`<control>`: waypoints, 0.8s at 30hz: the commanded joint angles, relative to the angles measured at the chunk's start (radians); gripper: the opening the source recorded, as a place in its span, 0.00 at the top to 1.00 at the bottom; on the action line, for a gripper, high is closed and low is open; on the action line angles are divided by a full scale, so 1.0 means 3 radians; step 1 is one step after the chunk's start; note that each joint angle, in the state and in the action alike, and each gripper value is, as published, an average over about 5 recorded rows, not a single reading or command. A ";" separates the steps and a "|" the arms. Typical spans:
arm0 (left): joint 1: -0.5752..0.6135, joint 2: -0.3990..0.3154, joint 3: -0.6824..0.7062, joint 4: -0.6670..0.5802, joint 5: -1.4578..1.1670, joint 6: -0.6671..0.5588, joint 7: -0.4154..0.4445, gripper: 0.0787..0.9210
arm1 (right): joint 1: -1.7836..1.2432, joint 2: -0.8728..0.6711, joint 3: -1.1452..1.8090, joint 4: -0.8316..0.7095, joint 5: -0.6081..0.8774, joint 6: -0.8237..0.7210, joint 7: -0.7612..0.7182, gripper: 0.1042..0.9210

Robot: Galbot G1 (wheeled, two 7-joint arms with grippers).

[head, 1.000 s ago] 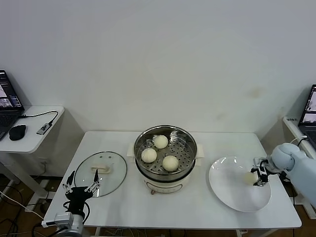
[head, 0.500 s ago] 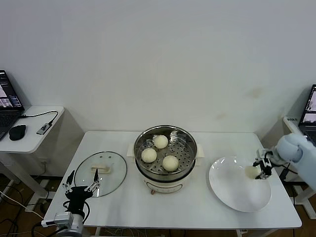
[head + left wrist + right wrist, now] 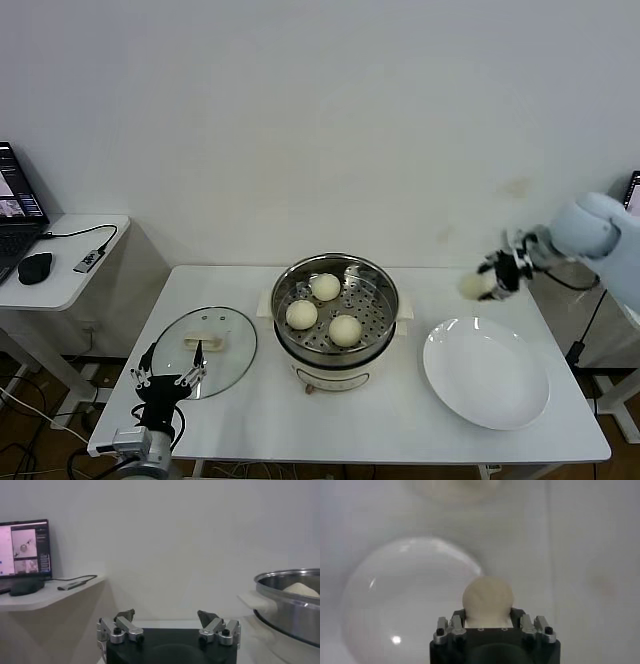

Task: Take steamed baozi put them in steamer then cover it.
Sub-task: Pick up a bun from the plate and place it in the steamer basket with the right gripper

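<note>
Now R tool clenched on a baozi, held above table by plate's back edge.

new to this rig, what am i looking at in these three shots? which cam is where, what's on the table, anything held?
A two-armed robot. The wide shot is from its head; the other two are wrist cameras.

On the table: the steamer with three baozi inside, the glass cover lying beside it, and a white plate.

The right gripper is shut on the fourth baozi, lifted above the table. The left gripper waits open at the table's near edge by the cover, holding nothing.
</note>
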 commanded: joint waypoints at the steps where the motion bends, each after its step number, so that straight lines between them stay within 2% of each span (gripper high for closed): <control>1: -0.0007 0.0000 -0.0013 0.0015 -0.0007 0.0003 -0.0001 0.12 | 0.1043 0.0884 -0.0923 0.0125 0.1055 -0.0587 0.0380 0.44; 10: -0.0004 -0.0044 -0.0046 0.0035 -0.0008 -0.0002 0.0000 0.12 | 0.0611 0.1516 -0.0918 -0.0100 0.1147 -0.0887 0.0599 0.43; 24: -0.0004 -0.0075 -0.0058 0.0025 -0.0010 -0.0003 0.0000 0.12 | 0.0129 0.1705 -0.0964 -0.0351 0.0794 -0.0965 0.0652 0.43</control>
